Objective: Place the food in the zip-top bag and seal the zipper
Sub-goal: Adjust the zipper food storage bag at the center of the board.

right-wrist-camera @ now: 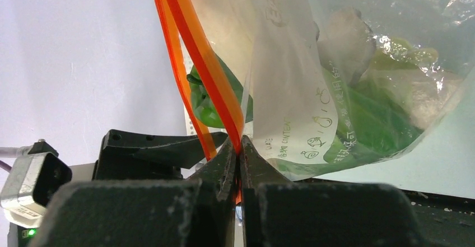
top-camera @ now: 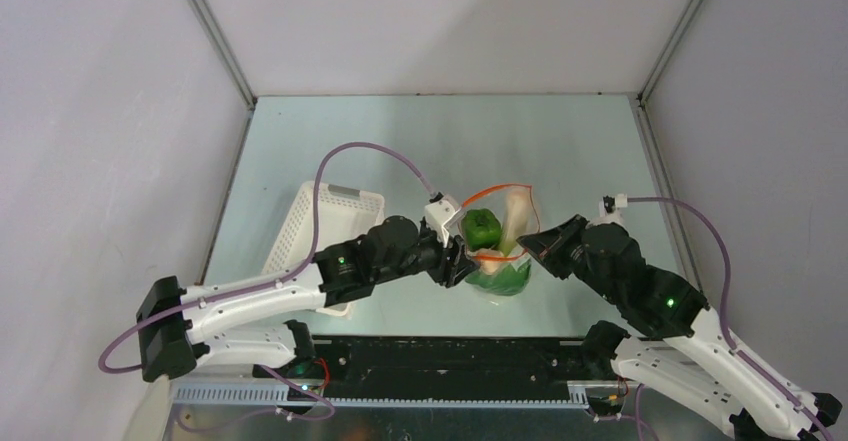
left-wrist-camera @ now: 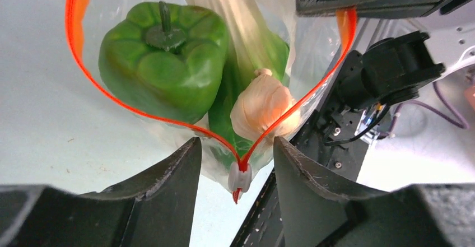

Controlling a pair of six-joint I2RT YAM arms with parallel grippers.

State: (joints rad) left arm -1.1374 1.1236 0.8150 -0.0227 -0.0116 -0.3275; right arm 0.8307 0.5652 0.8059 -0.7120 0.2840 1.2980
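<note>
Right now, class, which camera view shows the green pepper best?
The left wrist view: the green pepper sits close and whole, stem showing, inside the open zip-top bag. The top view shows it small and distant; the right wrist view shows only a sliver behind the zipper.

Printed matter seen only in right wrist view, on zip-top bag (right-wrist-camera: 392, 90). White write-on panel (right-wrist-camera: 288, 79) printed on clear film. Small dark lettering (right-wrist-camera: 278, 141) set sideways at panel's lower edge, cut by crease, read partly as "ATE" and "CONTENT". Small line-drawn pictograms (right-wrist-camera: 315, 141) stacked just beside lettering, one fish-shaped, others too small to be made out. Faint curly embossed lettering (right-wrist-camera: 275, 15) noted near bag mouth, not legible. No text readable in top external or left wrist views.
</note>
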